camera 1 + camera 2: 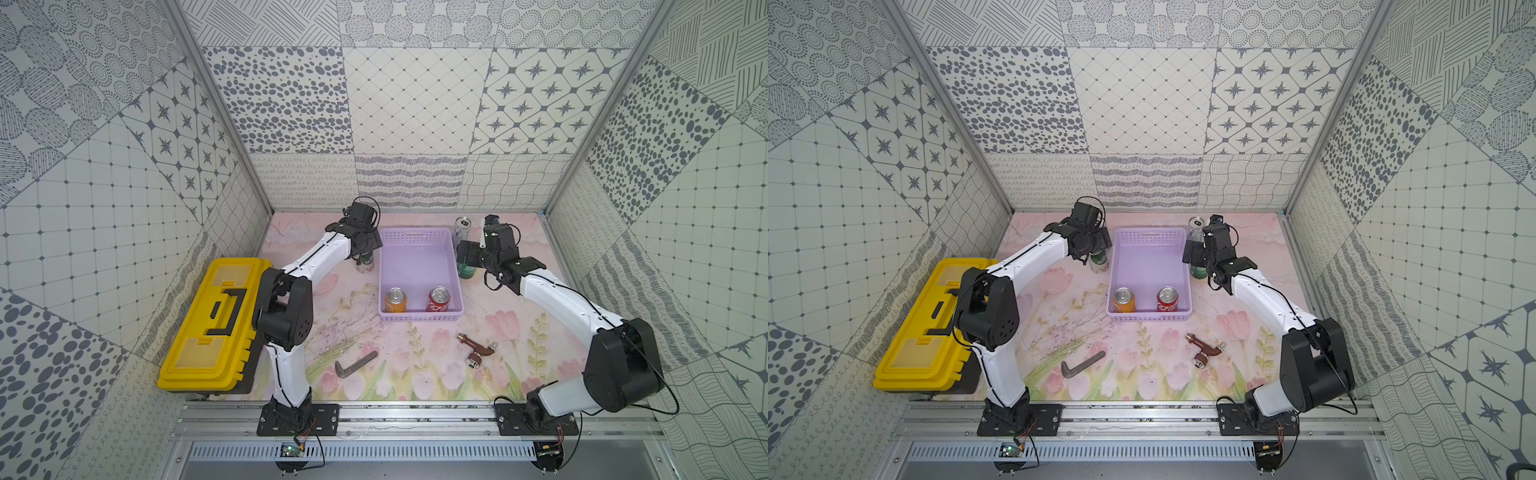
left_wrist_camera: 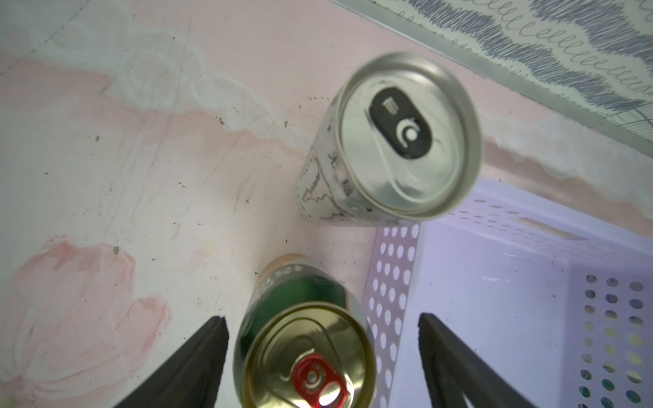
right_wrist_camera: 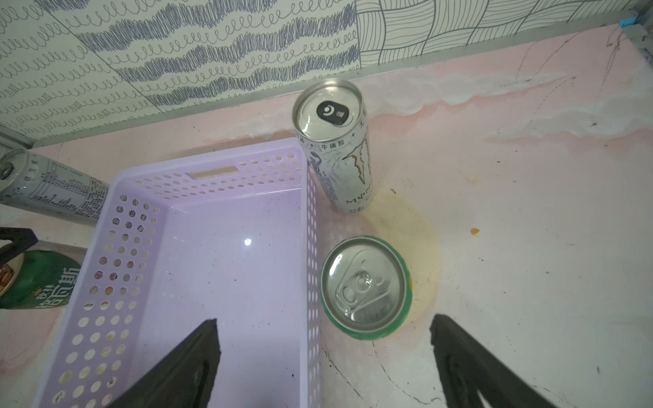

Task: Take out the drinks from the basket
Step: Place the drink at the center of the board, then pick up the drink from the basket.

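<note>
Two drinks stand in the basket (image 1: pixel 419 317) in both top views, the orange can (image 1: pixel 395 300) and the red can (image 1: pixel 439 300), upright at its near end; the other four are out on the bench (image 1: pixel 415 374), two on each side. Both arms reach toward the far end, so whichever goes next can come in over its side wall. The bent metal bar (image 1: pixel 355 365) and brown tap (image 1: pixel 476 351) lie well clear in front. In the left wrist view, the left gripper (image 2: pixel 322 318) has its fingers spread, with a gap on both sides of the gold-topped can (image 2: pixel 304 356). That can stands on the bench just beside the basket wall, a slim silver can (image 2: pixel 406 137) beyond it. To finish this release well I would lift straight up before swinging, since one finger sits over the basket's inside. In the right wrist view, the right gripper (image 3: pixel 325 319) is spread wide and empty, straddling the wall, with the green can (image 3: pixel 365 286) and second slim can (image 3: pixel 335 148) just outside.
</note>
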